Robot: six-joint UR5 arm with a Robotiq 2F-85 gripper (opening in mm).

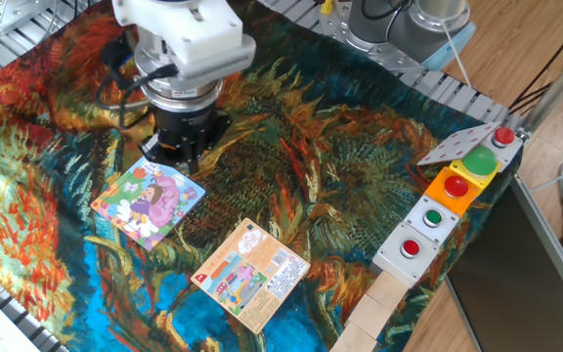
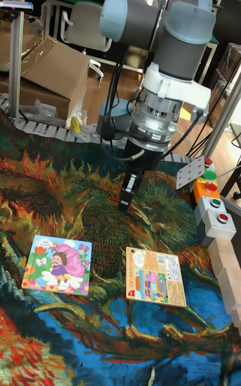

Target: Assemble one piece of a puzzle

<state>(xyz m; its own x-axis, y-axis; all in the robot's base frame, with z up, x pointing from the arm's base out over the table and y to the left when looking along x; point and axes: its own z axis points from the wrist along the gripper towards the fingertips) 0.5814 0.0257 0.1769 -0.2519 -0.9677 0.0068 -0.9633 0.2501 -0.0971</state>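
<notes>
The puzzle point(image 1: 148, 200) lies flat on the painted cloth, a square cartoon board with a girl in purple and pink; it also shows in the tall fixed view as the puzzle point(image 2: 57, 264). My gripper point(image 1: 171, 154) hangs just beyond the board's far right corner, above the cloth. From the front, the gripper point(image 2: 128, 193) reads as one narrow dark bar with no gap, and nothing shows between its fingers. The piece does not show apart from the board; I cannot pick it out in either view.
An orange-peach printed card point(image 1: 252, 274) lies right of the puzzle, near the front. A box of red and green buttons point(image 1: 453, 200) stands at the right edge, with wooden blocks point(image 1: 379, 308) in front of it. The cloth is wrinkled at the left.
</notes>
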